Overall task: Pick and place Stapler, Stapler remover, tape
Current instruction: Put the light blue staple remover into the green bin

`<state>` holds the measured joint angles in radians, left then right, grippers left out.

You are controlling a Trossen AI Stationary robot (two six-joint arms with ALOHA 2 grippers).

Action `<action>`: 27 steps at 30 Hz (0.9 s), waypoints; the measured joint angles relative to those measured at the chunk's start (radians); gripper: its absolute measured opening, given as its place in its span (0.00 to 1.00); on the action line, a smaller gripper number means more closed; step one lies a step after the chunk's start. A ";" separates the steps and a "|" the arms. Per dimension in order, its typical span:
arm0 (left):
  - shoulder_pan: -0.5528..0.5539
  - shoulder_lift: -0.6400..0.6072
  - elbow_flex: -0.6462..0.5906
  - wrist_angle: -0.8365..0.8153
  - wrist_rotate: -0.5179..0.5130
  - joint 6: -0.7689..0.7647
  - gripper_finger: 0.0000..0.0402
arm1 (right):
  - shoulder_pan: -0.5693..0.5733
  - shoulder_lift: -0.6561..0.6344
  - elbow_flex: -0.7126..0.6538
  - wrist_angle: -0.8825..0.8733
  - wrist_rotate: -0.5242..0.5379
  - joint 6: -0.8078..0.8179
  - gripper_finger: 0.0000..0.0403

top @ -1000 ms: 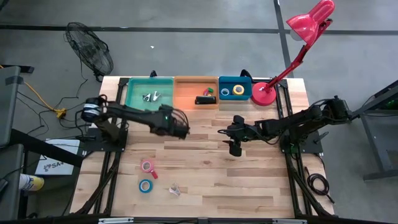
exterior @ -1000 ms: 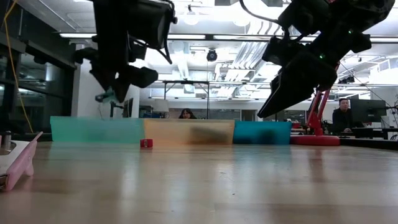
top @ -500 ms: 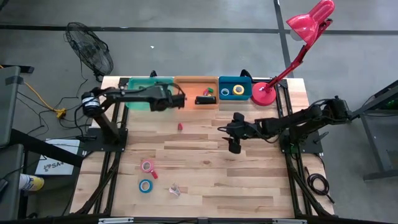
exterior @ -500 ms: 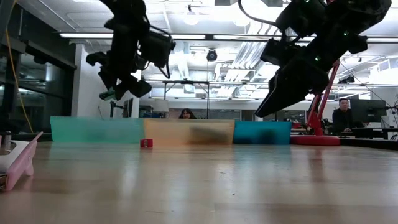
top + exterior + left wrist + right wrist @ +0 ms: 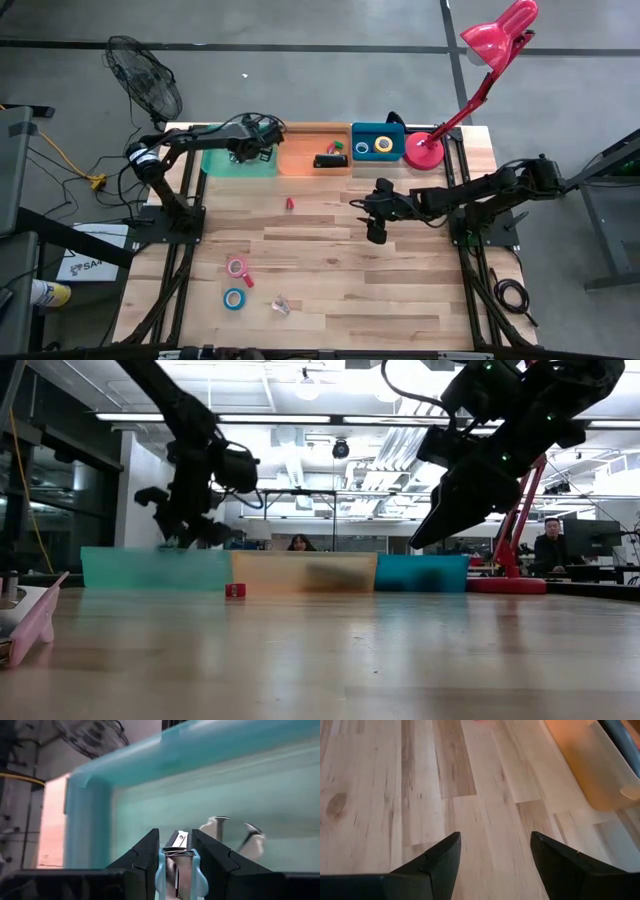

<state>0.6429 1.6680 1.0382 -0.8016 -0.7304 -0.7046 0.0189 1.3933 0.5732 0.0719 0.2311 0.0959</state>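
Wooden table (image 5: pixel 400 290) with three trays along its far edge: the left end effector (image 5: pixel 252 146) hangs over the green tray (image 5: pixel 215 162), pinching a stapler remover (image 5: pixel 178 862) between its fingers. Other removers (image 5: pixel 232 834) lie inside. The stapler (image 5: pixel 327 160) sits in the orange tray (image 5: pixel 300 160), tape rolls (image 5: pixel 373 146) in the blue one. Two more rolls (image 5: pixel 236 282) lie near the front. The right end effector (image 5: pixel 375 228) hovers mid-table, spread wide over bare wood.

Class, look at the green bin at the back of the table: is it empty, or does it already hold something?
Not empty. The green plastic bin holds metal staple removers on its floor, and the left gripper above it is shut on another light-blue-handled staple remover.
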 joint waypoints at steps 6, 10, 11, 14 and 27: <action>0.077 0.000 -0.042 0.084 0.074 0.053 0.25 | 0.000 0.000 0.000 0.000 -0.002 -0.003 0.57; 0.100 0.000 -0.051 0.102 0.101 0.054 0.25 | 0.000 0.000 0.000 0.000 -0.002 -0.004 0.57; 0.100 0.000 -0.051 0.101 0.100 0.054 0.25 | 0.000 0.000 0.000 0.000 -0.002 -0.004 0.57; 0.097 0.000 -0.051 0.102 0.093 0.054 0.25 | 0.000 0.000 0.000 -0.001 -0.002 -0.004 0.57; 0.097 -0.002 -0.051 0.094 0.093 0.076 0.60 | 0.000 0.000 0.000 -0.021 -0.002 -0.004 0.57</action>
<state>0.7395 1.6665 0.9867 -0.7078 -0.6369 -0.6281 0.0193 1.3933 0.5732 0.0513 0.2287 0.0922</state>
